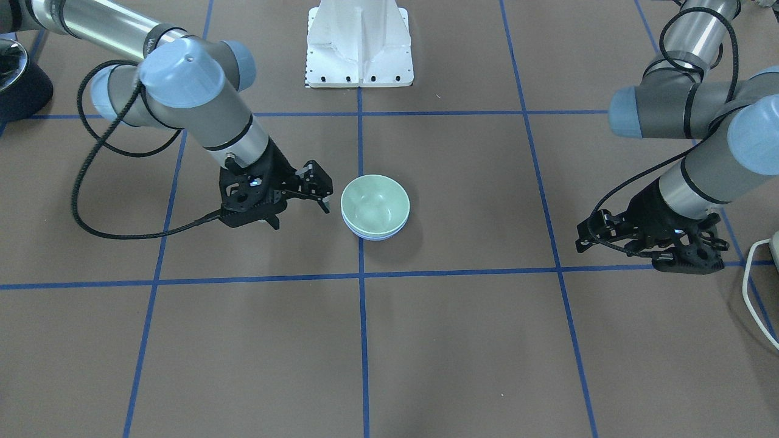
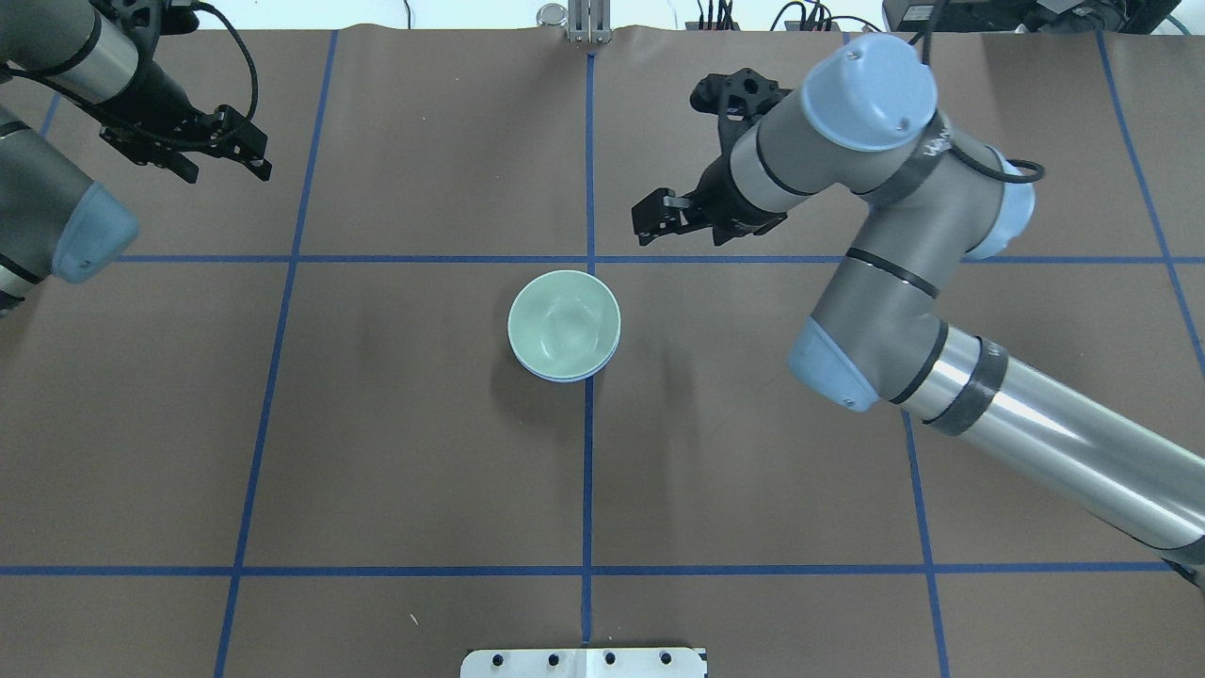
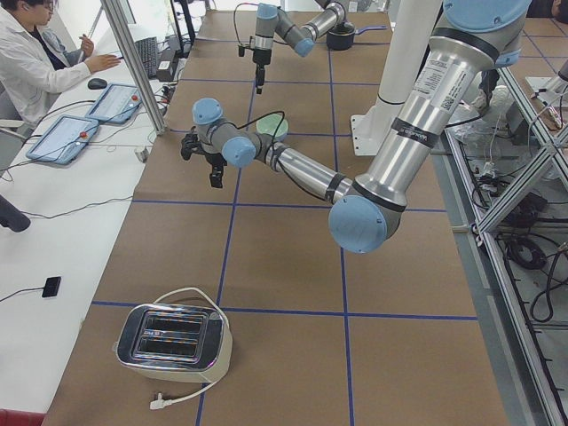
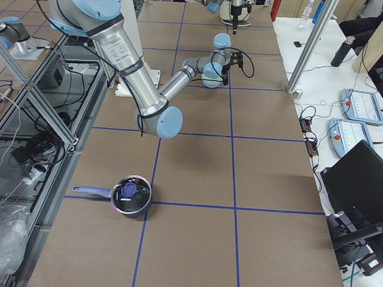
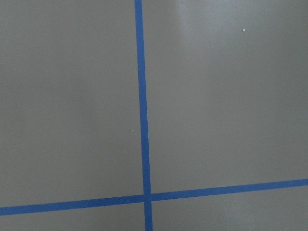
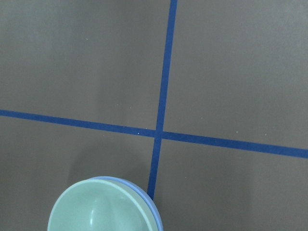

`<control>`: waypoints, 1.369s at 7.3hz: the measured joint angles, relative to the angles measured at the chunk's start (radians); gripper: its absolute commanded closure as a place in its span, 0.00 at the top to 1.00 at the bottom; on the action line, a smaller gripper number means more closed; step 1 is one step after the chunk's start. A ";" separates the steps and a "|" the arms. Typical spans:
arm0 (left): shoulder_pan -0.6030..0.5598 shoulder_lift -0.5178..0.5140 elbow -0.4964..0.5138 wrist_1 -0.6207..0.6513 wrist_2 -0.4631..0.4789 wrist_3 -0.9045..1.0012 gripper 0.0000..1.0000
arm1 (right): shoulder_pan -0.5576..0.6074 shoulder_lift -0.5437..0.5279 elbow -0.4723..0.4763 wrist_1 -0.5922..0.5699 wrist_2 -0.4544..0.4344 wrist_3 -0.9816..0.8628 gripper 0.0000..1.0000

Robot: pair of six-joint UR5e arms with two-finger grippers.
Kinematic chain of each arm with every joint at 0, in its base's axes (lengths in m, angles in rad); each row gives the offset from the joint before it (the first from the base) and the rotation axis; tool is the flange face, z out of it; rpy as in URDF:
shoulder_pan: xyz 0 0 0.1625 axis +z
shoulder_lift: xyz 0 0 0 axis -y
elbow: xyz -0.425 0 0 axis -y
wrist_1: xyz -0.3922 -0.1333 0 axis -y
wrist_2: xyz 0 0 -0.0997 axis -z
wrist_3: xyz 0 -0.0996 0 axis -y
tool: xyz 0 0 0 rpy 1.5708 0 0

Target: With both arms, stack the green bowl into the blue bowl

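Observation:
The pale green bowl (image 1: 374,204) sits nested inside the blue bowl (image 1: 376,236) at the table's middle; only the blue rim shows below it. Both also show in the overhead view, green bowl (image 2: 563,320) and blue bowl (image 2: 576,377), and in the right wrist view, green bowl (image 6: 98,207) and blue bowl (image 6: 154,214). My right gripper (image 1: 301,213) is open and empty, just beside the bowls and apart from them; it also shows in the overhead view (image 2: 682,234). My left gripper (image 2: 224,174) is open and empty, far off to the side (image 1: 627,255).
The white pedestal (image 1: 359,45) stands at the robot's side of the table. A toaster (image 3: 173,335) with a white cable (image 1: 754,286) is at the left end. A dark pot (image 4: 128,196) is at the right end. Blue tape lines (image 5: 143,120) mark the brown table.

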 measured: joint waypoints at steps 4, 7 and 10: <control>-0.149 0.004 0.039 0.114 -0.018 0.267 0.98 | 0.286 -0.158 0.030 -0.070 0.200 -0.157 1.00; -0.270 0.004 0.060 0.267 -0.028 0.522 1.00 | 0.445 -0.344 0.043 -0.093 0.207 -0.427 1.00; -0.390 0.021 0.062 0.446 -0.063 0.791 1.00 | 0.548 -0.528 0.076 -0.127 0.153 -0.621 1.00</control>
